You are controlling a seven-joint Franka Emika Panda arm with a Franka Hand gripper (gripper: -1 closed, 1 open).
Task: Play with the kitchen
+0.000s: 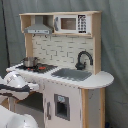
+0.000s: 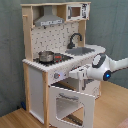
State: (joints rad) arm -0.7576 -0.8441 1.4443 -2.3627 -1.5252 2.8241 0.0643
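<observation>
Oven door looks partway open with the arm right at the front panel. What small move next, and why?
Probably ease the claw down toward the oven door top edge: the door hangs ajar below it on the kitchen, and the arm sits just above.

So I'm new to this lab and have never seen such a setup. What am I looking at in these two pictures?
Both pictures show one moment from two cameras standing off the robot. The tall white and wood thing is a toy kitchen, seen from one side in the first exterior view and from the other in the second exterior view. On its counter stand a small pot on the stovetop, a grey sink and a black faucet; above are a hood and a microwave. The white jointed machine is the robot arm. Its hand reaches toward the kitchen's front, just under the counter edge. The oven door hangs open below it. Nothing can be seen held in the hand.
</observation>
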